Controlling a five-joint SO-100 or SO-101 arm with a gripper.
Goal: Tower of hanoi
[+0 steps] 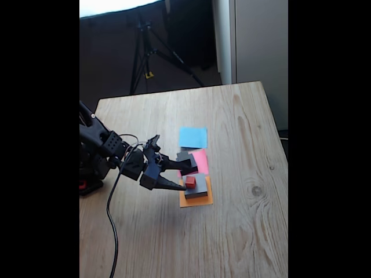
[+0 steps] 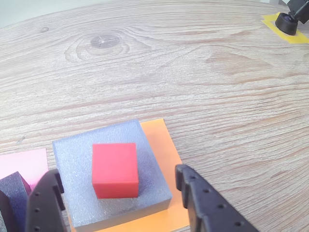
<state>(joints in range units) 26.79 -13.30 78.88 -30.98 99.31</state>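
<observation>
A grey foam block (image 2: 77, 154) lies on an orange paper square (image 2: 161, 140), with the small red cube (image 2: 115, 169) on top of it. In the fixed view the same grey block (image 1: 199, 187) and red cube (image 1: 190, 181) sit on the orange square (image 1: 196, 201). A darker block (image 1: 186, 157) rests on the pink square (image 1: 202, 159); its corner (image 2: 12, 186) shows at the lower left of the wrist view. My gripper (image 1: 186, 176) (image 2: 116, 174) is open, one finger on either side of the grey block, touching neither block nor cube.
A blue paper square (image 1: 193, 137) lies bare beyond the pink one. A black cable (image 1: 113, 220) runs from the arm to the table's front edge. A tripod (image 1: 148, 52) stands behind the table. A black foot on yellow tape (image 2: 285, 21) sits at the wrist view's top right.
</observation>
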